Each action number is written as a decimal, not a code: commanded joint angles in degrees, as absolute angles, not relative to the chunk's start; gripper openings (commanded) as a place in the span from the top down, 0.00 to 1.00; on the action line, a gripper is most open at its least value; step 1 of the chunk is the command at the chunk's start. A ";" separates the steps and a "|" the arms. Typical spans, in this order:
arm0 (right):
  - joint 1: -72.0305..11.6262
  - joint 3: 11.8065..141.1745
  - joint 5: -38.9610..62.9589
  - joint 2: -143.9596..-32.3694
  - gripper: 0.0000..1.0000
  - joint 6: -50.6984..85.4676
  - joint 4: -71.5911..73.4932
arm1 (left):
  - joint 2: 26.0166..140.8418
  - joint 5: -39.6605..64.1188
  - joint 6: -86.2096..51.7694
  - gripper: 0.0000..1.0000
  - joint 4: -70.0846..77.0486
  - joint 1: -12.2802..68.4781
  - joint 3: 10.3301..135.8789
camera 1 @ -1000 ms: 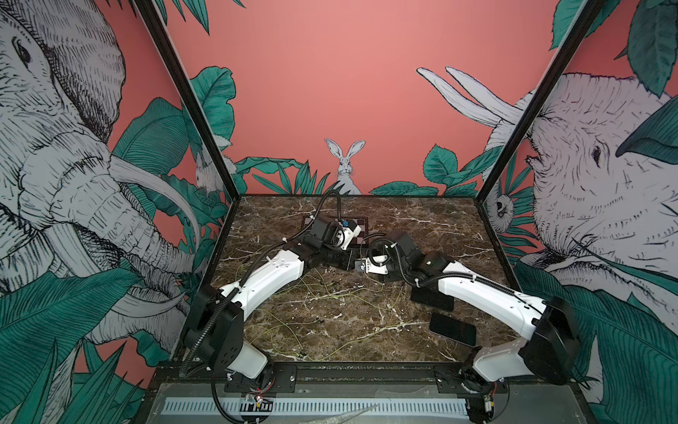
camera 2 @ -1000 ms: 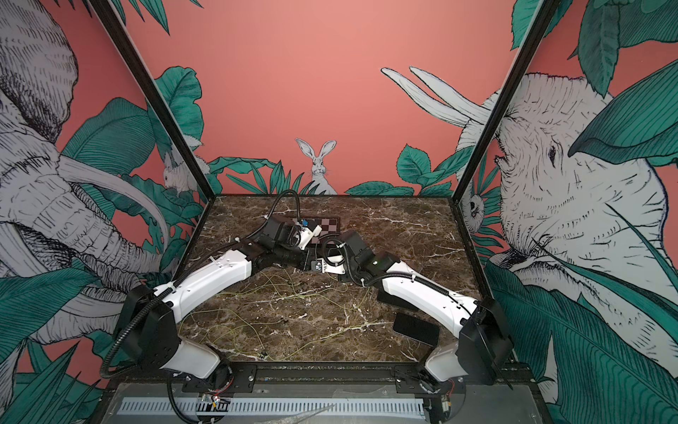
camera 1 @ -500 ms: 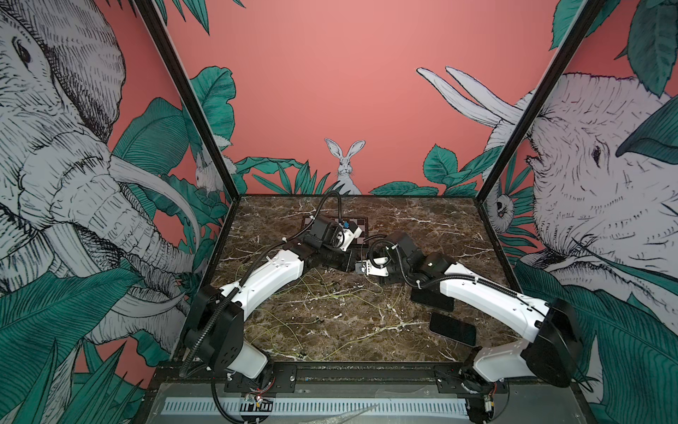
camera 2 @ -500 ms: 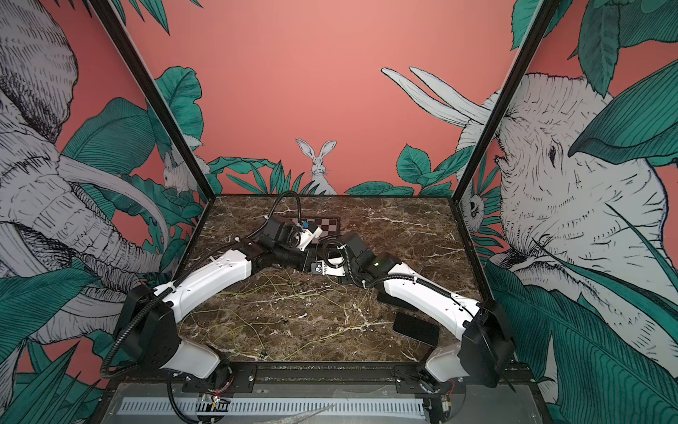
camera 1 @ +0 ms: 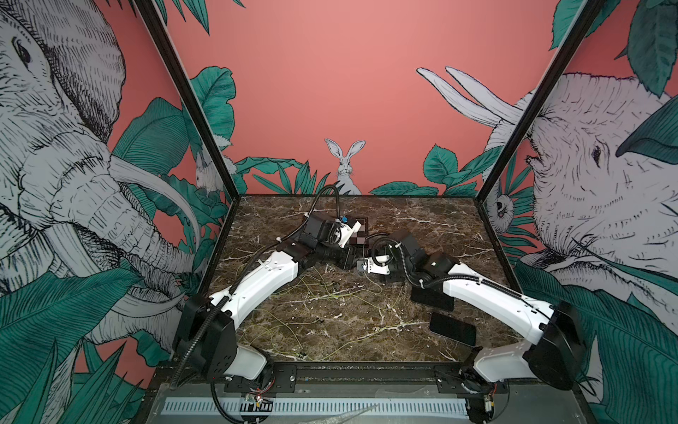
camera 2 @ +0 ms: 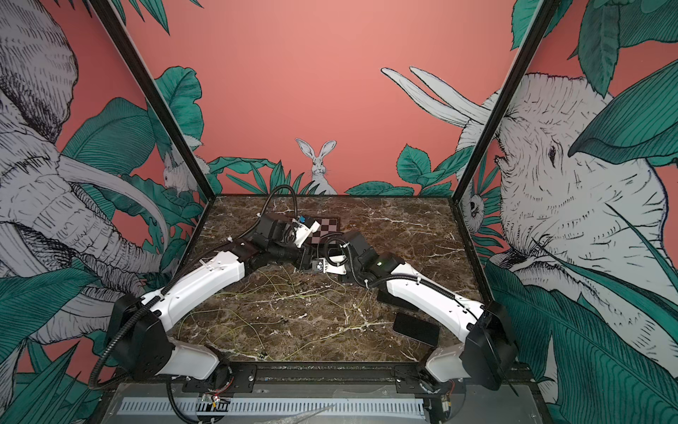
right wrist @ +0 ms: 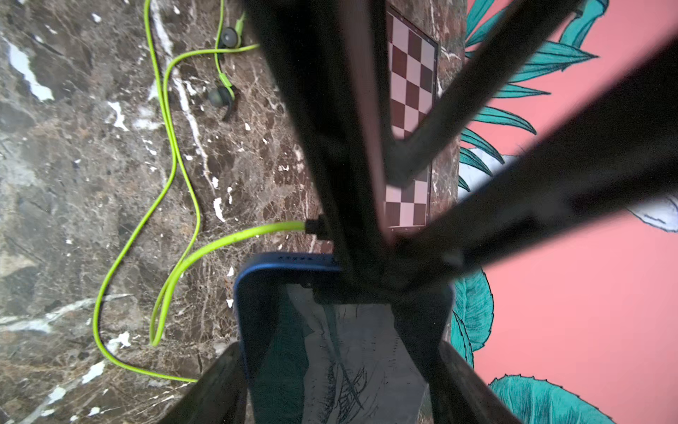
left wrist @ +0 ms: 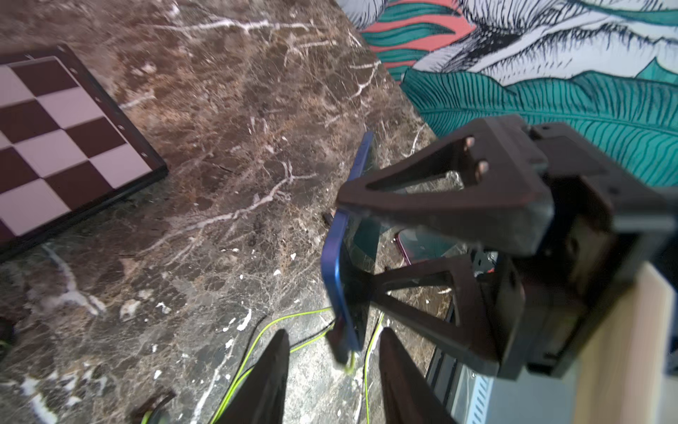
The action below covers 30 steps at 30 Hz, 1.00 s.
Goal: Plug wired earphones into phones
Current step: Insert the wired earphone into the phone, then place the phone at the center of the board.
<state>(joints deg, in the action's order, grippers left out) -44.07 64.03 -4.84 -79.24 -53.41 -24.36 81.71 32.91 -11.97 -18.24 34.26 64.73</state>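
Note:
A blue-edged phone [right wrist: 330,348] is held off the table by its long sides, with my right gripper [right wrist: 339,348] shut on it. In the left wrist view this phone [left wrist: 335,257] stands edge-on. My left gripper [left wrist: 334,330] is open, its fingers either side of the phone's end and clear of it. A dark plug [right wrist: 313,225] on a yellow-green earphone cord [right wrist: 172,176] sits at that end. How deep the plug sits is hidden by my left fingers. In both top views the two grippers meet mid-table, left [camera 1: 348,260] and right [camera 1: 367,265].
Two more black phones [camera 1: 452,328] [camera 1: 433,297] lie at the right, one partly under my right arm. Several loose earphone cords [camera 1: 330,290] sprawl across the marble table [camera 1: 422,227], with earbuds [right wrist: 220,97] nearby. A checkerboard plate [camera 1: 361,235] lies at the back.
My left gripper's jaws have parted from shut to open, letting go of the plug at the phone's end. The right gripper keeps its hold on the phone, shifted slightly rightward.

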 commanded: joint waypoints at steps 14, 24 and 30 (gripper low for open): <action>-27.71 67.84 -3.06 -90.31 0.42 -51.68 -27.23 | 74.97 9.19 -18.21 0.50 -16.93 25.40 60.40; -20.63 76.75 -2.33 -103.95 0.39 -51.66 -31.67 | 72.06 9.35 -15.04 0.48 -13.96 23.99 58.27; -18.40 79.58 -1.85 -108.99 0.39 -53.69 -34.88 | 73.93 15.34 -15.03 0.49 -13.24 23.99 58.49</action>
<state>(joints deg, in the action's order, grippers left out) -19.09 77.80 -2.50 -107.90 -52.03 -32.25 73.45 12.14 -15.29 -14.57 23.97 59.07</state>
